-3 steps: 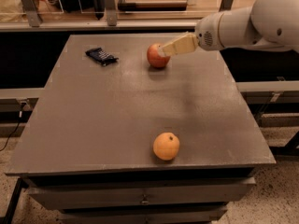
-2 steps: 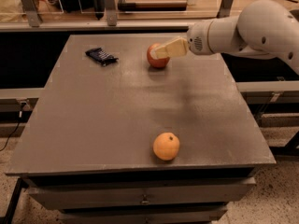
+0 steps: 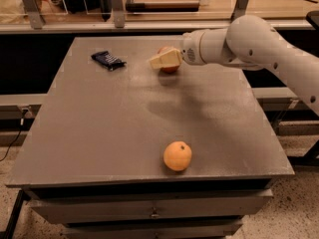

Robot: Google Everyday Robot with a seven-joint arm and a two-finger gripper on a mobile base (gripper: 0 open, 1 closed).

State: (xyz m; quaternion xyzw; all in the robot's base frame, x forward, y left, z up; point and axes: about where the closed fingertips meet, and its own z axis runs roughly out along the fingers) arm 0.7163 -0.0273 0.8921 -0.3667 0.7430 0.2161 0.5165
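My gripper (image 3: 160, 61) reaches in from the right over the far middle of the grey table (image 3: 99, 133). Its cream-coloured fingers cover the front of a red apple (image 3: 170, 68), which shows only partly behind and below them. A dark blue snack packet (image 3: 108, 59) lies flat to the left of the gripper. An orange (image 3: 177, 156) sits alone near the table's front edge, far from the gripper.
The white arm (image 3: 249, 46) stretches across the table's right rear corner. Behind the table runs a metal rail with glass panels (image 3: 149, 14). Drawers (image 3: 149, 210) sit under the tabletop. A speckled floor (image 3: 294, 208) lies to the right.
The arm has swung left along the back of the table. The gripper now covers the apple's front instead of sitting at its right side. The orange and packet have not moved.
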